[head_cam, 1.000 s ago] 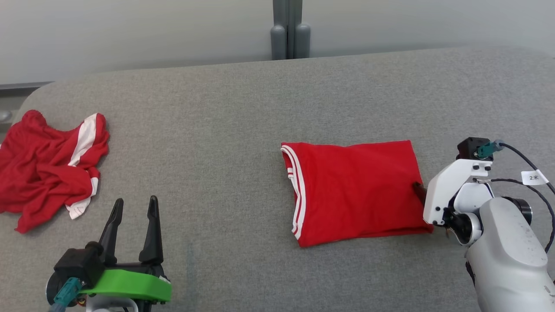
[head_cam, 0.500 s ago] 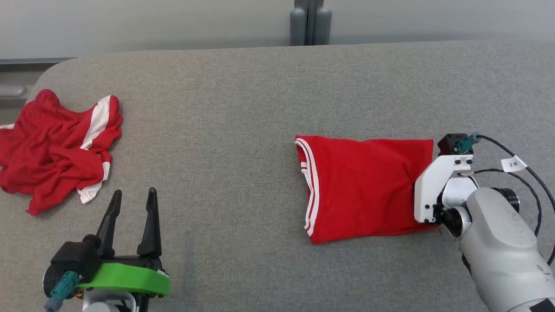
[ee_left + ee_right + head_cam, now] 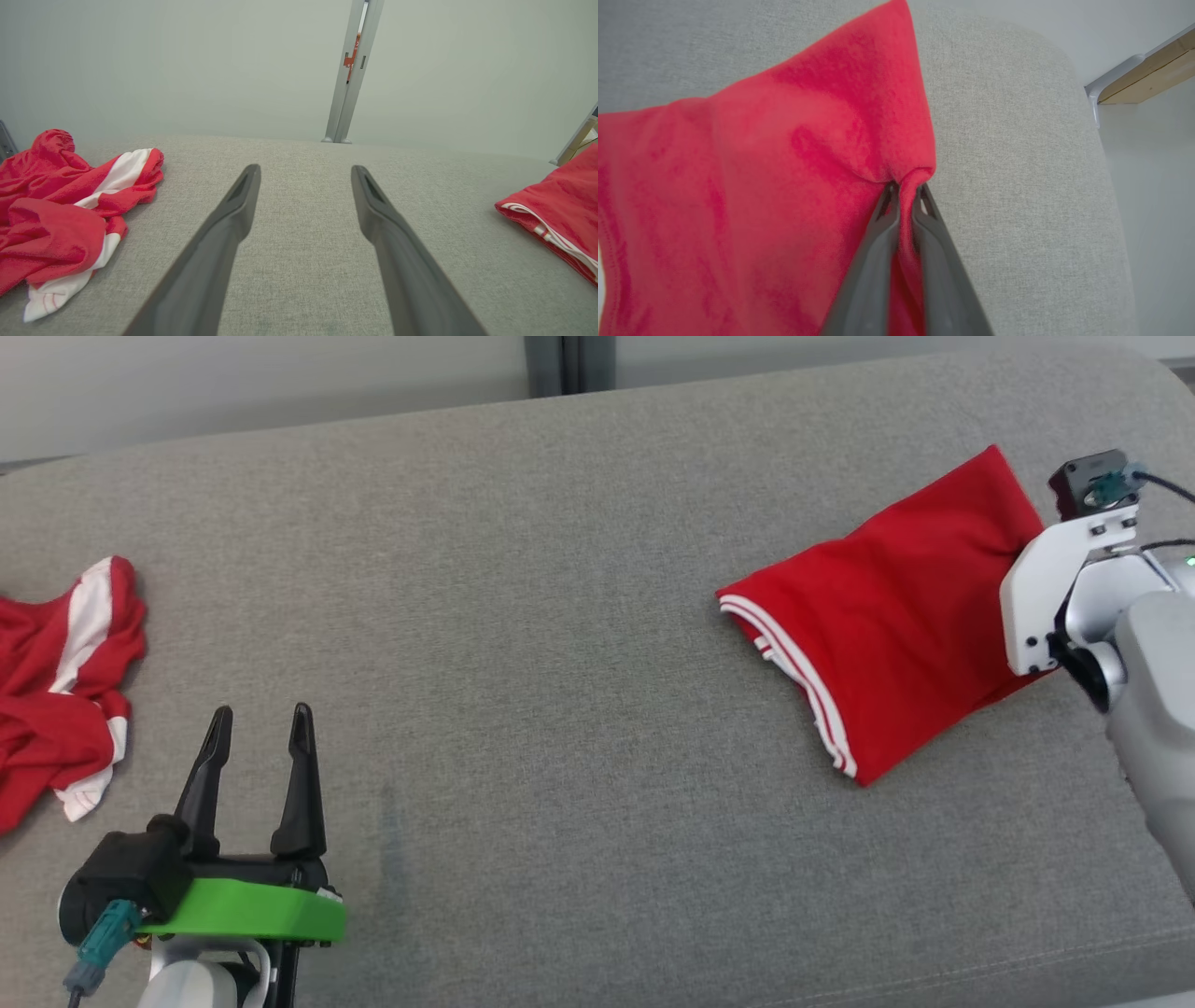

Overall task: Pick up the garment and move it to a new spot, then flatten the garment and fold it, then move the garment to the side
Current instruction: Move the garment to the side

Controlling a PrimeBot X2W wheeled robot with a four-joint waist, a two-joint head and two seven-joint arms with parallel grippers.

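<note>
The garment (image 3: 887,616) is a folded red piece with white-striped trim, lying slanted at the far right of the grey padded surface (image 3: 560,569). In the right wrist view my right gripper (image 3: 906,189) is shut on a pinched fold at the garment's (image 3: 761,186) right edge. In the head view the white wrist (image 3: 1055,588) covers that grip. My left gripper (image 3: 260,712) stands open at the lower left with nothing between its fingers. In the left wrist view the left gripper (image 3: 304,169) points over bare fabric, and the garment (image 3: 560,205) lies at the right.
A second red garment with white bands (image 3: 56,691) lies crumpled at the left edge, to the left of my left gripper (image 3: 56,205). The surface's rounded right edge (image 3: 1087,140) is close to the held fold. A grey post (image 3: 350,70) stands behind the surface.
My right gripper has shut on the garment's right edge and drawn it toward the far right corner, turning it slantwise. The head view has also shifted. The left gripper stays open.
</note>
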